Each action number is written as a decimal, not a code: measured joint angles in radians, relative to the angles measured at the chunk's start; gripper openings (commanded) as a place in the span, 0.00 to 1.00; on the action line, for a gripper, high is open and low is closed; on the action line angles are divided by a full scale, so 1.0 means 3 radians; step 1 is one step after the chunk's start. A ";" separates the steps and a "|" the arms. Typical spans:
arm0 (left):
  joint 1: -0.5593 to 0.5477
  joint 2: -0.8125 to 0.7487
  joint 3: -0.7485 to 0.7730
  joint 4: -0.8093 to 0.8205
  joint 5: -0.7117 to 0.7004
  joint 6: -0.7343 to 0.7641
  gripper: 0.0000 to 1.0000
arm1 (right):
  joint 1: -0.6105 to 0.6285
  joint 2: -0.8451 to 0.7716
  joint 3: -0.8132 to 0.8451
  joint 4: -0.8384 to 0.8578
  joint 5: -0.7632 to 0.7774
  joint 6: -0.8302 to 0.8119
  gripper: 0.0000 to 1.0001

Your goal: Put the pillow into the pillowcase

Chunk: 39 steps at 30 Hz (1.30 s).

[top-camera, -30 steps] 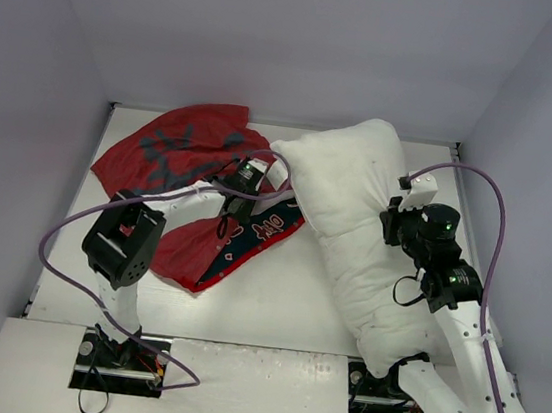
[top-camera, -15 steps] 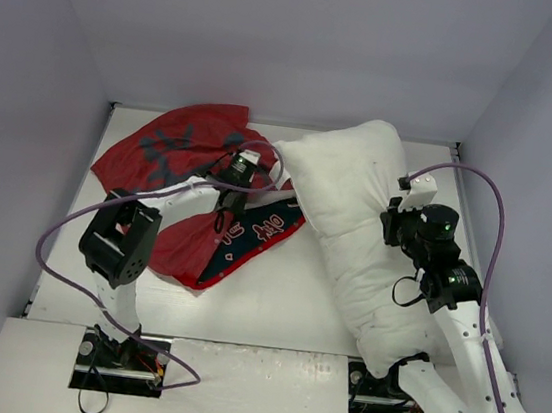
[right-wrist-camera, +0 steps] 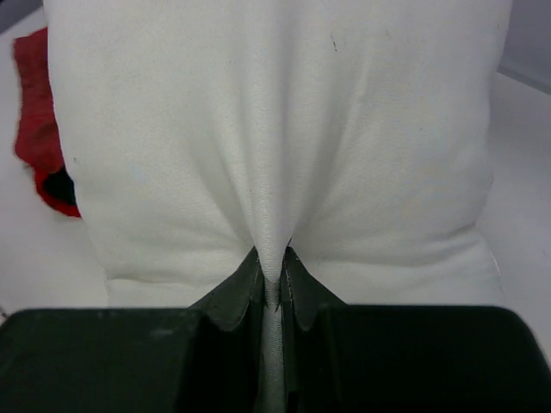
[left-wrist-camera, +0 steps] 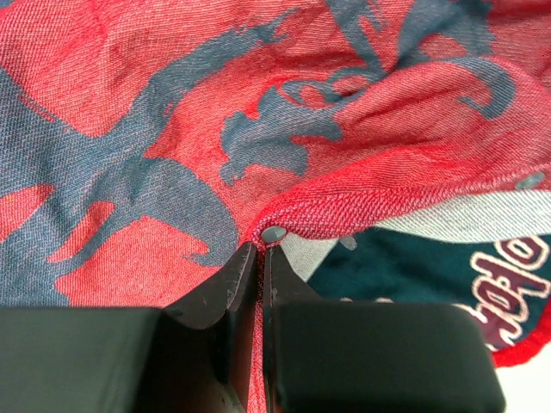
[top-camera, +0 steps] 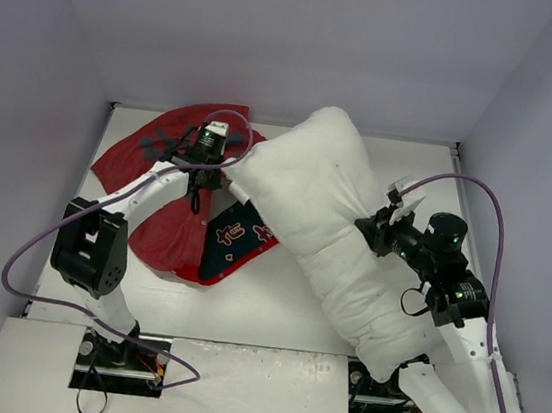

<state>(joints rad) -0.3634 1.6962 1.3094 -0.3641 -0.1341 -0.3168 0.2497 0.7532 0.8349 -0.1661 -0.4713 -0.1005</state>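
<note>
Now the left fingers [left-wrist-camera: 217, 291] are pinched together on the red hem of the pillowcase [top-camera: 167, 148], right beside a small grey snap on that hem. In the left wrist view, dark teal cloth with pale-edged lettering shows under the hem. Seen from above, the pillowcase lies crumpled on the far left part of the white bench [top-camera: 274, 302], red side with dark print upward and a dark flap with lettering turned out at its near right edge. The right fingers [right-wrist-camera: 231, 297] are clamped on a fold of the pillow [top-camera: 322, 197], its white cloth drawn into a narrow ridge between them. The pillow stretches diagonally from the pillowcase's right edge, just beside the left fingers, down toward the right arm's base.
</note>
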 measured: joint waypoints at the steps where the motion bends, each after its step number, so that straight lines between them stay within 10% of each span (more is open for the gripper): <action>1: 0.0000 0.0000 0.0020 -0.0025 0.0006 0.0001 0.00 | 0.0024 -0.0015 0.0014 -0.0003 -0.0114 0.0014 0.00; 13: 0.0028 -0.0001 0.0465 -0.0266 -0.0036 0.0047 0.00 | 0.0214 -0.0420 -0.0107 -0.0065 -0.0890 0.0161 0.00; 39: 0.0327 -0.0366 0.0721 -0.0315 -0.0231 0.0217 0.00 | 0.1160 0.0610 -0.0167 -0.0043 -0.1010 0.0135 0.00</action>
<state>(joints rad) -0.2653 1.5864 1.5257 -0.4587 -0.2035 -0.2516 0.5976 0.9363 0.7849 -0.1791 -0.7742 -0.0601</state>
